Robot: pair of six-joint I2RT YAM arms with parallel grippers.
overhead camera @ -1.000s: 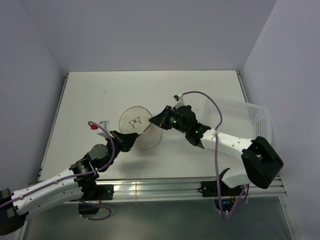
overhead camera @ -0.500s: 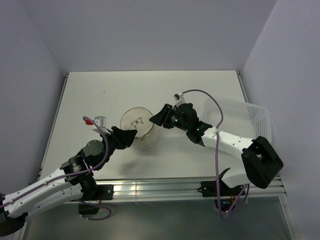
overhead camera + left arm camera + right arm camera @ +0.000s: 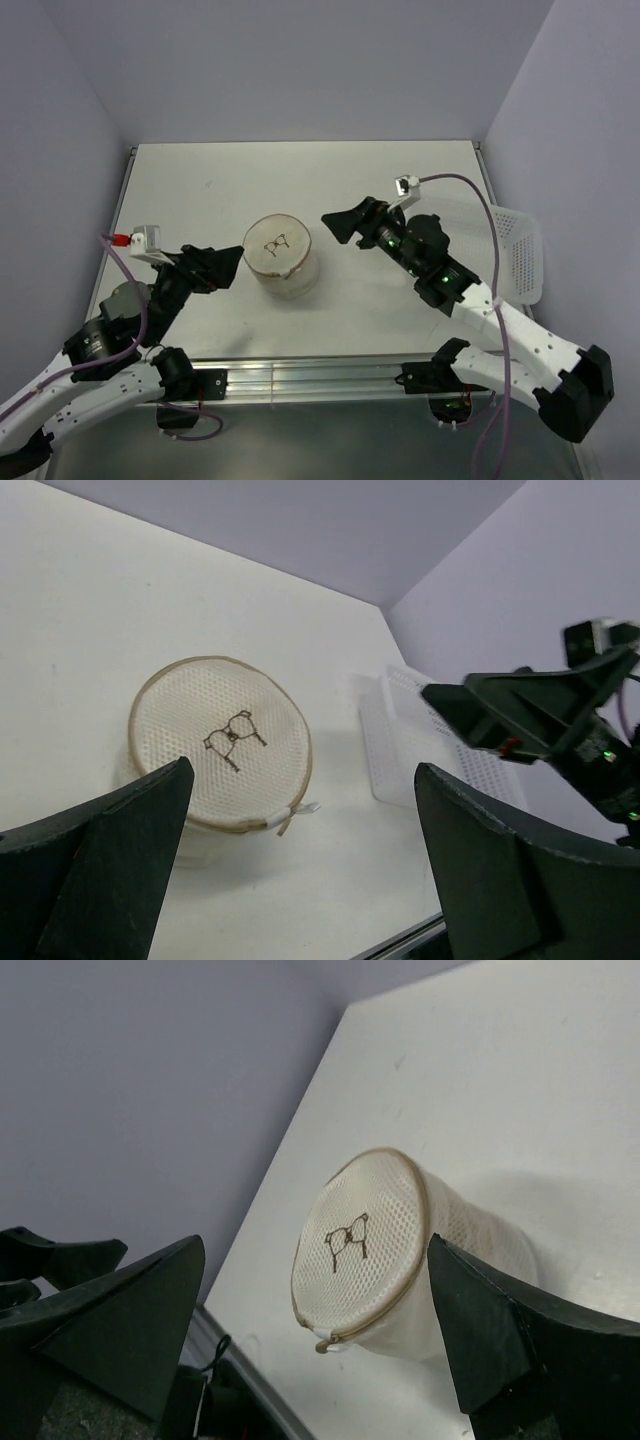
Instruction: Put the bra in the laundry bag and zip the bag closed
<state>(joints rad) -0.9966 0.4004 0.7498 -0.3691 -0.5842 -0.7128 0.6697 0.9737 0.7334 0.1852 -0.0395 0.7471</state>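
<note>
Currently, two grippers are showing, each with two dark fingers. The left gripper (image 3: 232,266) is hovering just left of the laundry bag (image 3: 283,256) with its fingers (image 3: 105,855) spread wide and gripping nothing. The right gripper (image 3: 330,228) is hovering just right of the bag, apart from it, with its fingers (image 3: 515,1325) also spread wide and holding nothing. Both are pointing inward at the bag from opposite sides.

One bag is sitting between them on the table (image 3: 220,180), near the middle of the near half. It is a round, drum-shaped white mesh bag trimmed in tan, and it is standing with its flat lid facing up. One small line drawing (image 3: 232,742) is printed on the lid. One zipper pull (image 3: 322,1344) is hanging at the rim on the near side, and the zipper band is showing no gap along the part in view.

The bra is not showing in any view. The mesh is too dense to tell what the bag is holding.

One white perforated basket (image 3: 522,255) is lying at the right edge of the table, well apart from the bag and beyond the right arm.
</note>
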